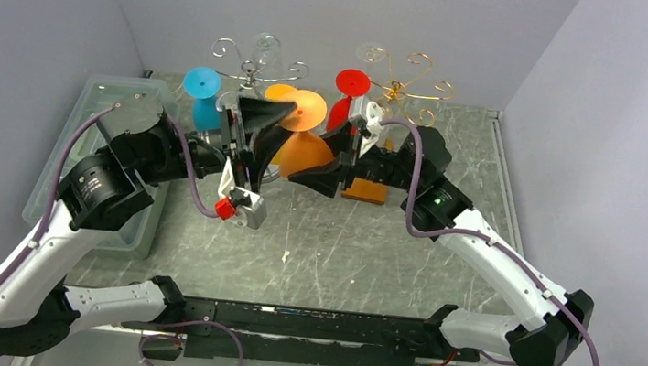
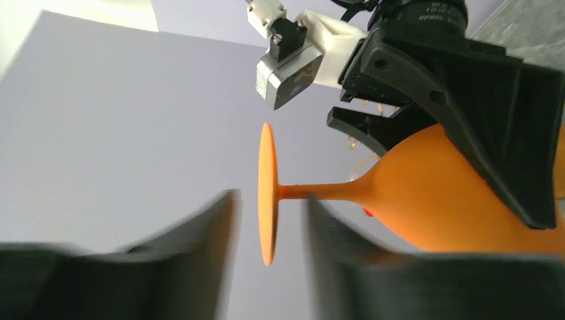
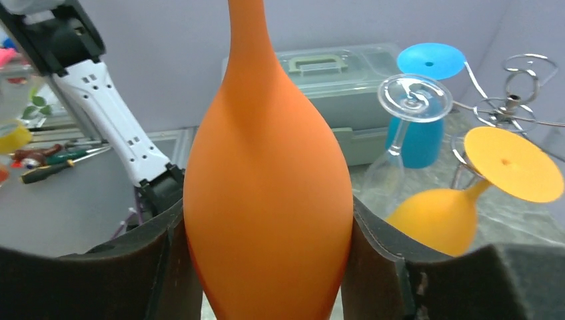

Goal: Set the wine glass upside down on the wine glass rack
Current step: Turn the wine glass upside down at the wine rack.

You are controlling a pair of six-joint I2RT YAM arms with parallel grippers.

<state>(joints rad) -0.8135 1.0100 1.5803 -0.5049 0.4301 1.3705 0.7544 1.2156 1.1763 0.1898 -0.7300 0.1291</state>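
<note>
Right wrist view: right gripper point(image 3: 266, 223) clasps the wine glass point(image 3: 266, 153) by its bowl, stem running to 12 o'clock, where left gripper point(image 2: 270, 223) straddles it, jaws parted.

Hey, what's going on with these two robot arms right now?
The right gripper has its jaws clamped on the bowl of an orange wine glass, holding it in the air between the arms. The left gripper has its jaws open on either side of the glass's foot, not gripping. The silver wire rack behind already carries other glasses.
</note>
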